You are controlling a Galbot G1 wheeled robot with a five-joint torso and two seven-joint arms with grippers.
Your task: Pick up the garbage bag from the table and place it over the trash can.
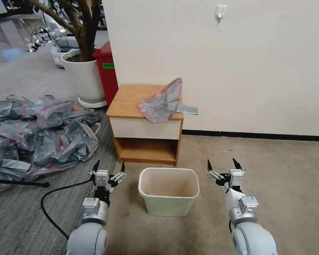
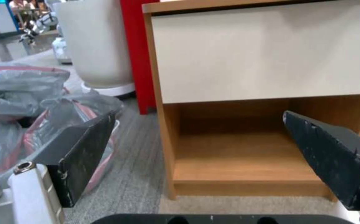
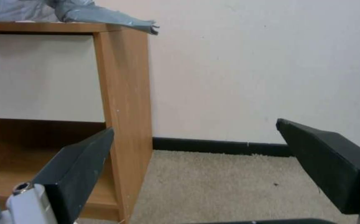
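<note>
Where it lies, garbage bag crumpled, pink-rimmed

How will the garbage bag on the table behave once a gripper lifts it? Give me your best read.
Probably floppy: the garbage bag is thin and crumpled, and one corner already hangs past the edge of the table. Likely very light, since it looks translucent and holds a raised fold. It may slip, so the open left gripper or right gripper should pinch firmly.

garbage bag on table
</note>
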